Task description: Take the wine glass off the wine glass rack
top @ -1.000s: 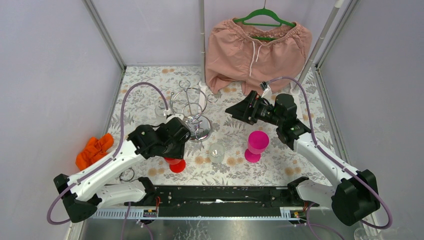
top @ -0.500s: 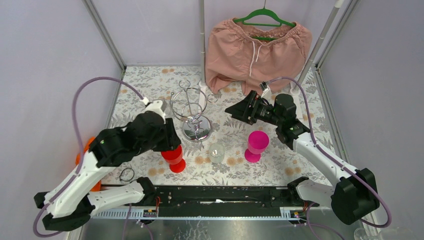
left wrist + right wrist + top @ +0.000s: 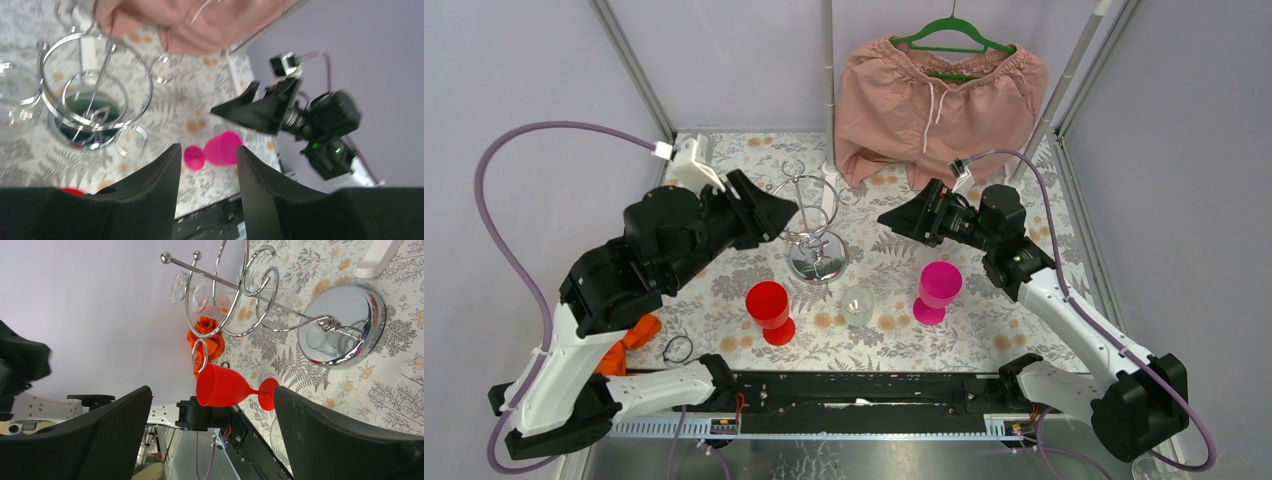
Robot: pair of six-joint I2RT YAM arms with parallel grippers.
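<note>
The chrome wine glass rack (image 3: 817,258) stands at the table's middle back, its mirror base (image 3: 345,325) plain in the right wrist view. A clear wine glass (image 3: 202,292) hangs upside down from a hook on the rack's left side, also seen in the left wrist view (image 3: 15,90). My left gripper (image 3: 774,205) is raised just left of the rack, open, nothing between its fingers (image 3: 206,150). My right gripper (image 3: 896,212) hovers right of the rack, wide open and empty (image 3: 212,390). A red wine glass (image 3: 767,303) stands upright on the table in front of the rack.
A pink wine glass (image 3: 939,285) stands under the right arm, and a clear glass (image 3: 857,303) sits between it and the red one. Pink shorts (image 3: 939,95) hang on a green hanger at the back. An orange cloth (image 3: 629,335) and a small black ring (image 3: 677,348) lie front left.
My left arm has lifted off the red wine glass, which stays standing on the table, and has swung up and back to the rack's left side. The right arm has barely moved.
</note>
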